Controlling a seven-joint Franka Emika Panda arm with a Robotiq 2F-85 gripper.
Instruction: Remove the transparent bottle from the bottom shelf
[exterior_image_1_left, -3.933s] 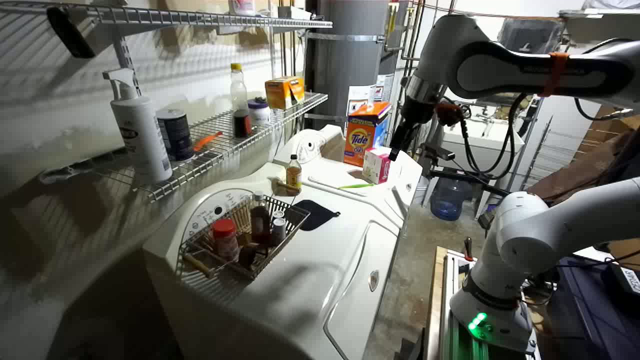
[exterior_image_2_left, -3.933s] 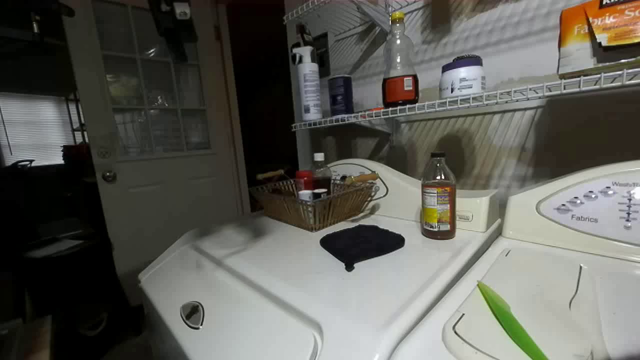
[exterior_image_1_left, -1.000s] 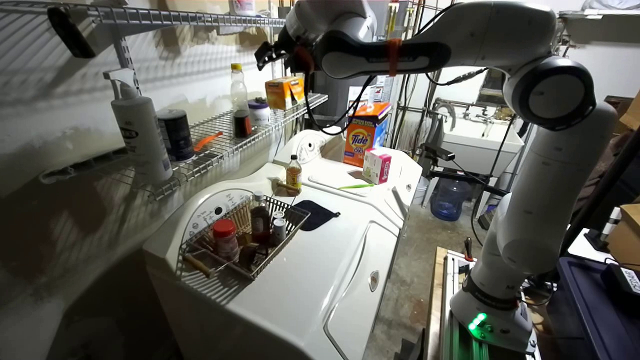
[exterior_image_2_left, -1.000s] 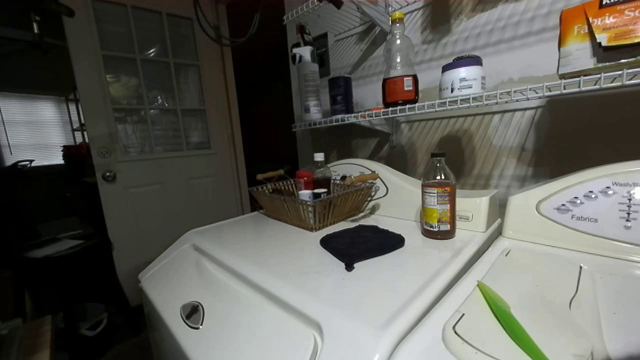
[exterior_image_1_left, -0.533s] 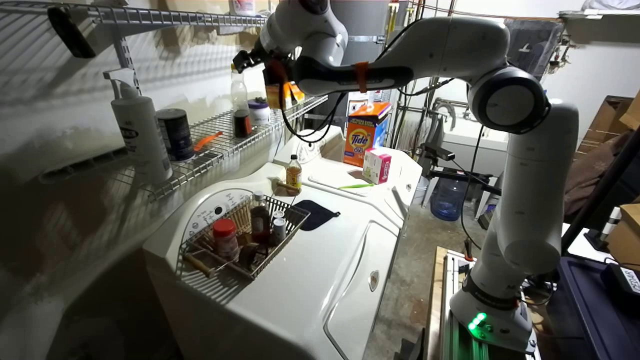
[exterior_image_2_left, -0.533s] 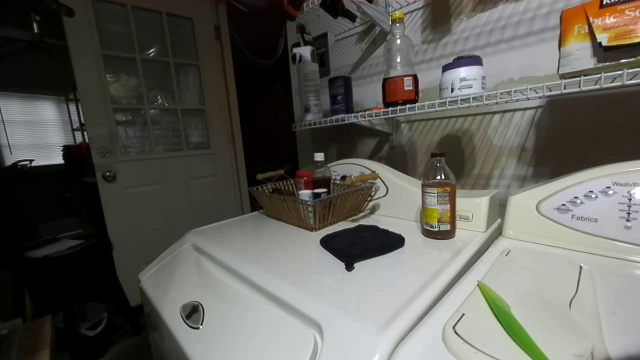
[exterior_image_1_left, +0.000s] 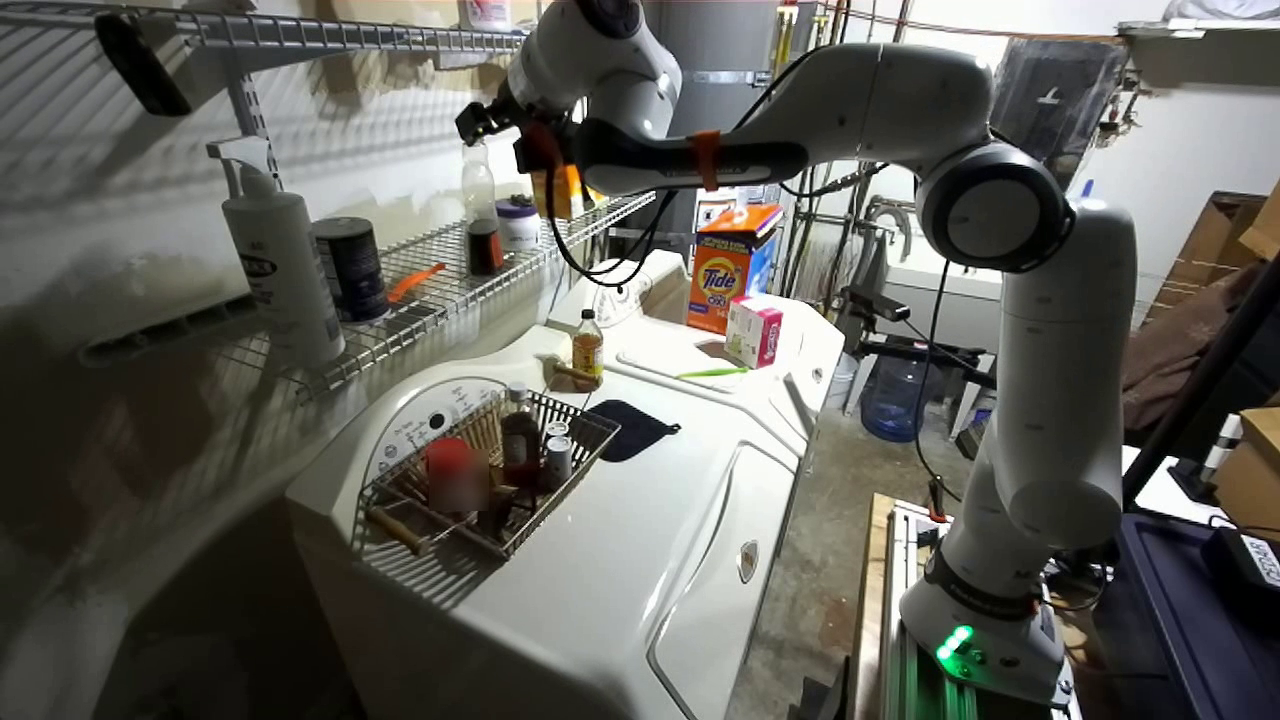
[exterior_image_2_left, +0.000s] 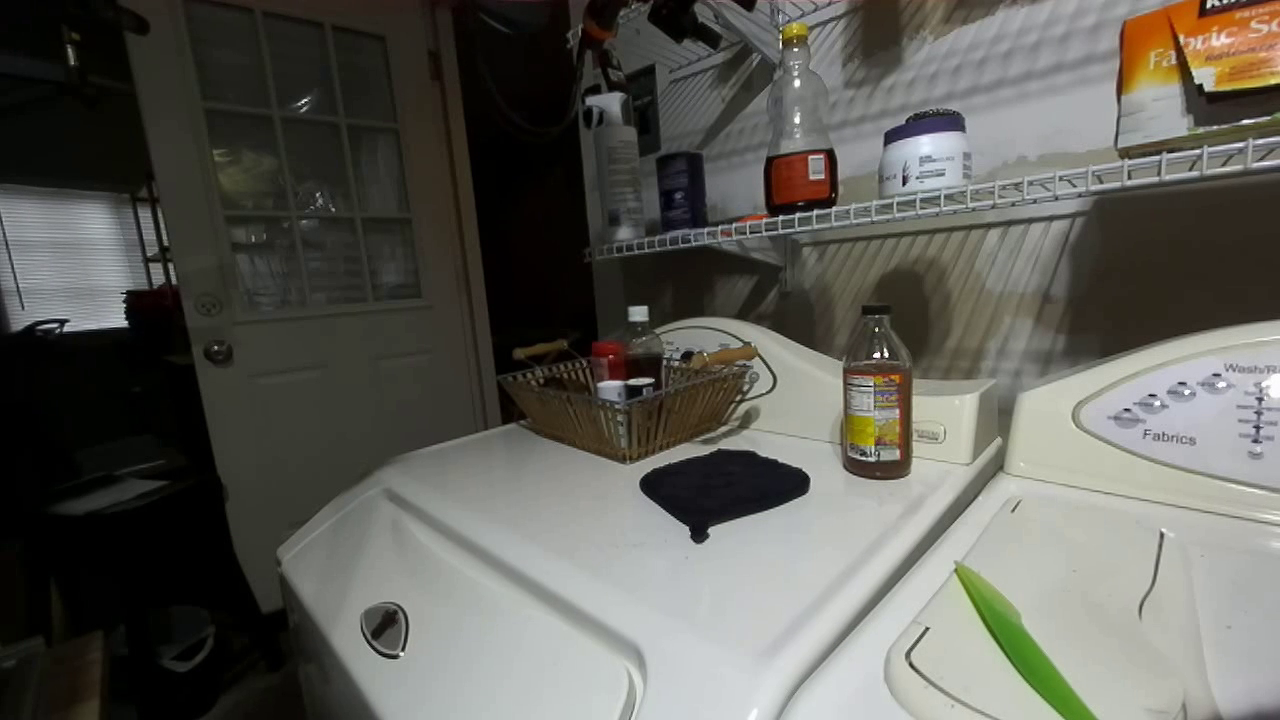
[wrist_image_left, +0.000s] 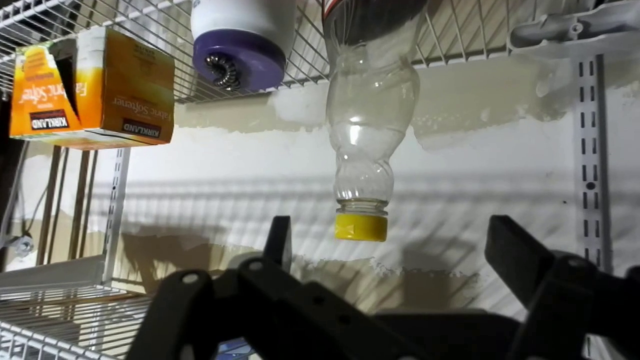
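The transparent bottle (exterior_image_2_left: 800, 125) stands upright on the bottom shelf (exterior_image_2_left: 1060, 182), its long axis vertical, and seems to lie ahead of and mostly below the gripper (wrist_image_left: 389, 232), whose jaws stand wide apart, so a forward, downward reach looks called for.

The transparent bottle (wrist_image_left: 372, 117) looks to me like smooth, glossy plastic, the bottom shelf (exterior_image_2_left: 1060, 184) like metal wire. The tabletop (exterior_image_2_left: 570, 525) is smooth and gleaming; the dark pad (exterior_image_2_left: 725, 485) is matt, clothlike, the basket handle (exterior_image_2_left: 725, 356) wood, the orange carton (wrist_image_left: 140, 87) cardboard, the jaws matt.
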